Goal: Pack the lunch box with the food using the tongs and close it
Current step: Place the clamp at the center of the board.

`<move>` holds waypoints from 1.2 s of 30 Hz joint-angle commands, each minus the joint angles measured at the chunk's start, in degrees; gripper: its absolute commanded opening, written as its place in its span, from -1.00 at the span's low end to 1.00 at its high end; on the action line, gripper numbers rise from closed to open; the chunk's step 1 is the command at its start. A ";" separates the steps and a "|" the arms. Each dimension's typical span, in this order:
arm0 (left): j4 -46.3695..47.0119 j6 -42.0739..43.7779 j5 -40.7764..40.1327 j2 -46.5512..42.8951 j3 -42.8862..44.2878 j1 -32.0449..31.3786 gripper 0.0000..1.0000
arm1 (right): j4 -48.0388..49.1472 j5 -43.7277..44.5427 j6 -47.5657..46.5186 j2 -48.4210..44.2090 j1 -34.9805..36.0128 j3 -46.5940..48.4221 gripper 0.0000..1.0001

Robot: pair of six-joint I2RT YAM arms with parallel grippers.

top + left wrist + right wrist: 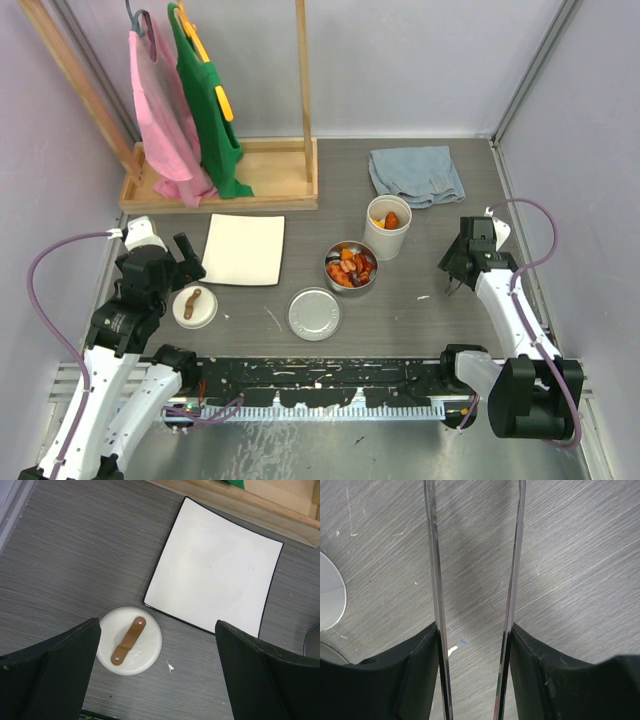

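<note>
The lunch box stands apart in four pieces. The white tub (387, 227) has orange food (391, 219) in it. The steel tin (351, 267) holds several orange, red and brown pieces. The flat steel lid (314, 313) lies in front of the tin. The white lid with the brown handle (195, 306) (131, 640) lies at the left. My left gripper (185, 262) (157, 675) hovers open above the table, just behind that lid. My right gripper (455, 272) (474, 630), right of the tin, is part open around the tongs (434, 555). Their two thin arms stand spread against my fingers.
An empty white square plate (245, 249) (215, 572) lies left of the tin. A blue cloth (415, 174) is at the back right. A wooden rack (225, 185) with pink and green garments stands at the back left. Walls close in both sides.
</note>
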 commanded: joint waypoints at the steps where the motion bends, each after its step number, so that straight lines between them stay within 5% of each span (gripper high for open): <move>1: 1.51 -0.42 0.06 0.26 0.24 0.21 0.96 | 11.03 4.55 1.10 -0.68 -0.28 -2.11 0.17; 11: 1.51 -0.43 0.12 0.25 0.14 0.25 0.96 | 19.50 3.61 1.76 6.04 -0.36 -7.71 0.28; 22: 1.60 -0.34 1.24 1.31 0.09 0.24 0.96 | 16.00 2.90 3.39 9.37 -0.38 -6.32 0.58; 36: 1.95 -0.25 3.87 3.06 0.18 0.21 0.96 | 5.68 4.17 5.12 3.40 -0.37 -0.35 0.72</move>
